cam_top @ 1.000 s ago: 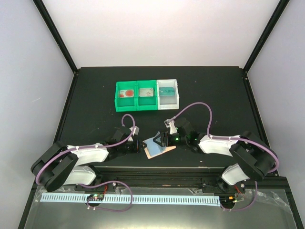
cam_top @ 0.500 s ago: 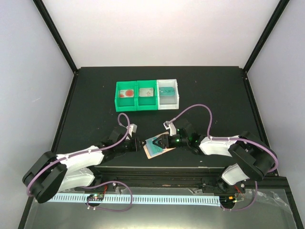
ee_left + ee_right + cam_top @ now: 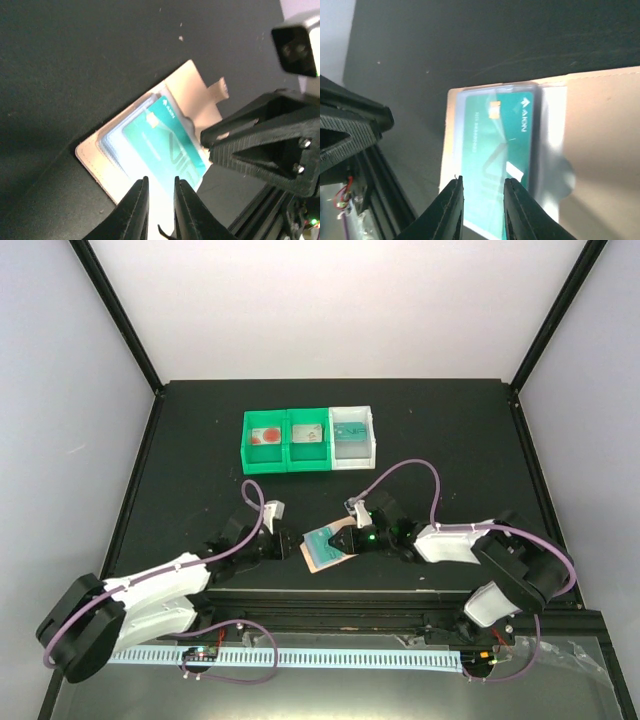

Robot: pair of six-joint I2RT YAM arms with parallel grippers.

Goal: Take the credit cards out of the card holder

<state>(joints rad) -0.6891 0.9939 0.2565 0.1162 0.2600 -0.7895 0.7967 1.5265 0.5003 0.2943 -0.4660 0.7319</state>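
Note:
The tan card holder (image 3: 322, 560) lies open near the table's front edge, between both arms. A teal credit card (image 3: 326, 538) rests on its blue-grey inner panel. In the left wrist view my left gripper (image 3: 160, 179) stands over the holder's (image 3: 192, 95) near edge, below the teal card (image 3: 170, 142), jaws a narrow gap apart with nothing clamped. My right gripper (image 3: 483, 180) comes from the opposite side. Its fingers sit a little apart over the face of the teal card (image 3: 500, 150), which reaches past the holder's (image 3: 600, 125) edge. From above, the left gripper (image 3: 293, 545) and right gripper (image 3: 344, 540) flank the holder.
Two joined green bins (image 3: 285, 462) and a white bin (image 3: 372, 440) stand at the back centre, each with a card inside. The table's metal front rail (image 3: 330, 590) runs just in front of the holder's near side. The right gripper's black body (image 3: 260, 145) fills the left wrist view's right side.
The right gripper's jaws have narrowed a lot and the left's slightly. The left gripper has risen a little. The holder, tilted up before, now lies flatter with the teal card showing.

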